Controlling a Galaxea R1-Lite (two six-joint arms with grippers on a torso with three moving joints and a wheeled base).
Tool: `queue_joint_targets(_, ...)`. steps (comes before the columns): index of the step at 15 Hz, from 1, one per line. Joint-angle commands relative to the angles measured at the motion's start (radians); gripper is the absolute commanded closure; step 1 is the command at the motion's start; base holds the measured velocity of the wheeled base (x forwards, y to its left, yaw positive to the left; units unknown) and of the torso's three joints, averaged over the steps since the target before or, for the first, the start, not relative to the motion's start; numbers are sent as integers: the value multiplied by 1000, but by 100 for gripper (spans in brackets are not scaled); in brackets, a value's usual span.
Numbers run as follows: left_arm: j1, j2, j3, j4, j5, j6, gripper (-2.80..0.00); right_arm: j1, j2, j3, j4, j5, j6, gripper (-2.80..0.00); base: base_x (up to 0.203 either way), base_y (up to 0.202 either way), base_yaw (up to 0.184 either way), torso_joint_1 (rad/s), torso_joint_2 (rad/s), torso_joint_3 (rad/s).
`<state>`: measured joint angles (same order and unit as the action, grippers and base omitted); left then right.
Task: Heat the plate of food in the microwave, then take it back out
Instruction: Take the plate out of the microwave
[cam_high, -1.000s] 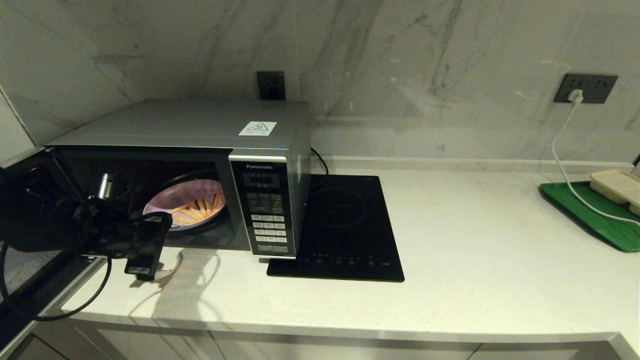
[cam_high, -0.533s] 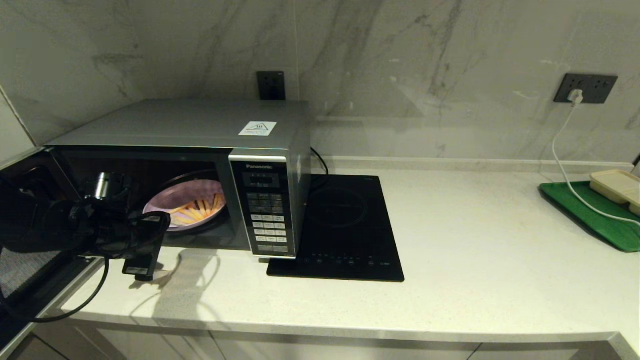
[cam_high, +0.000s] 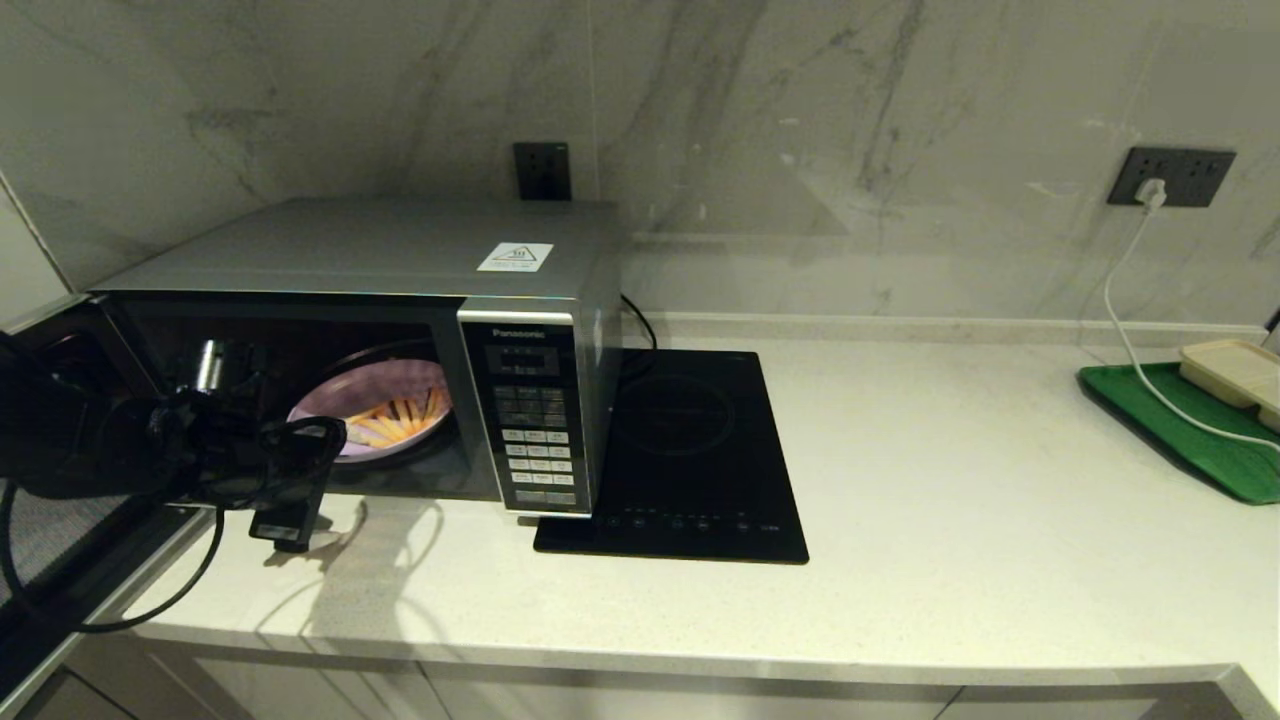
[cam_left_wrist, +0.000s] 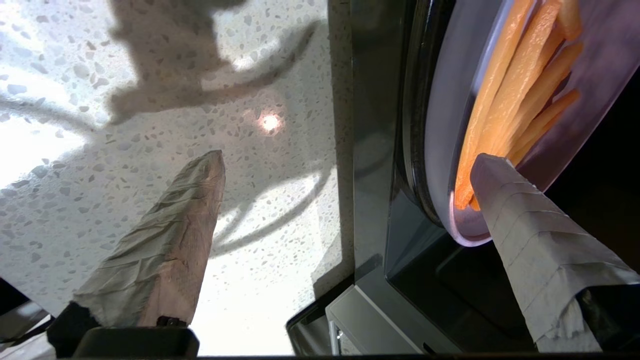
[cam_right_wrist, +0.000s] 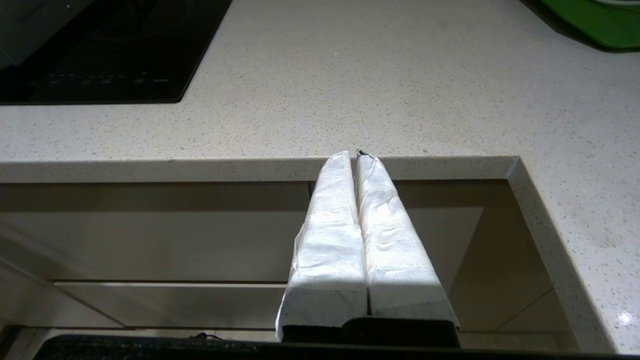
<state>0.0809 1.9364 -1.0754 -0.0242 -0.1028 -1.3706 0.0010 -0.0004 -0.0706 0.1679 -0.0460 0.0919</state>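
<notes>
The left arm (cam_high: 90, 450) is bulky black with a looping black cable (cam_high: 150, 600) and a silver cylinder (near the wrist), its tool fingers (cam_left_wrist: 165, 240) wrapped in creased pale tape.

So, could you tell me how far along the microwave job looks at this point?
The plate of food sits inside the microwave, whose door is open. The left gripper is open at the cavity mouth, one finger over the plate's rim, the other outside, gripping nothing. Whether heating has happened cannot be told. The right gripper is parked shut below the counter edge.

Dim kitchen, lit microwave (cam_high: 380, 300) cavity, glare on countertop (cam_left_wrist: 270, 122)
</notes>
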Motion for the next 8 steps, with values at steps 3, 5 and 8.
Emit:
queue_joint_targets(3, 0, -3, 0, 14, -1, -10, 0, 0, 0, 0, 1, 0, 1, 0, 0, 0, 0, 0, 0, 0)
queue_joint_targets(5, 0, -10, -5, 44, 0, -10, 0, 0, 0, 0, 1, 0, 1, 0, 0, 0, 0, 0, 0, 0)
queue_joint_targets(8, 2, 10, -9, 50, 3, -10, 0, 0, 0, 0, 1, 0, 0, 0, 0, 0, 0, 0, 0, 0)
